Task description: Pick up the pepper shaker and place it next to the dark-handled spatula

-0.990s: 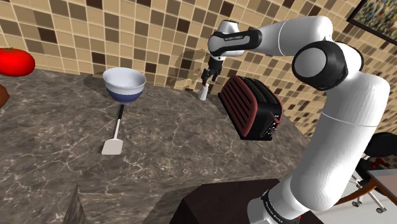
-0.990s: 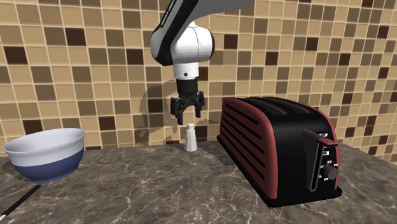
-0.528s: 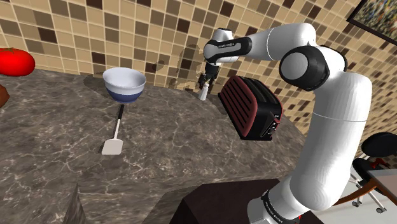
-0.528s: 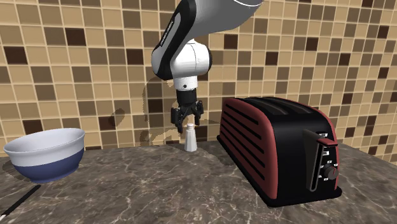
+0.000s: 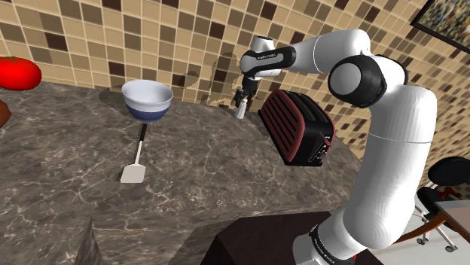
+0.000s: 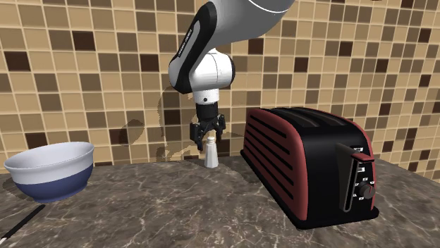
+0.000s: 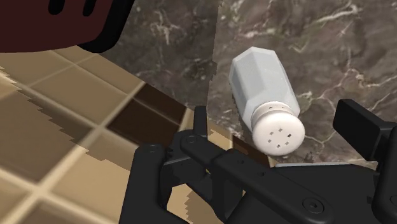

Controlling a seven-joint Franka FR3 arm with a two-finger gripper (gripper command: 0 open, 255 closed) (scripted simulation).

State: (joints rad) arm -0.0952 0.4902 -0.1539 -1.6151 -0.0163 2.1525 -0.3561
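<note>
Dark marbled countertop [image 5: 196, 177], tan-and-brown tiled wall behind.

Nearest the stand: dark-handled spatula [image 5: 137, 156] lay flat, pale blade toward the front edge. White-and-blue bowl [image 5: 148, 100] sat at 12 o'clock of it, touching the handle's end. Neither had shifted. Black-and-red toaster [image 5: 297, 128] stood at 3 o'clock of the spatula, well apart.

Against 1.0 s ago, the gripper [image 6: 209, 134] had come down and the arm's elbow had swung to the left; against 0.5 s ago, only a slight further drop.

Pepper shaker [image 6: 211, 153], pale grey with a white perforated cap, stood upright by the wall at 10 o'clock of the toaster, unmoved.

Gripper [image 7: 278, 127]: fingers spread wide, pointing down, tips at cap level. Wrist view put the shaker [image 7: 264, 86] cap between them, untouched on both sides. Nothing held.
</note>
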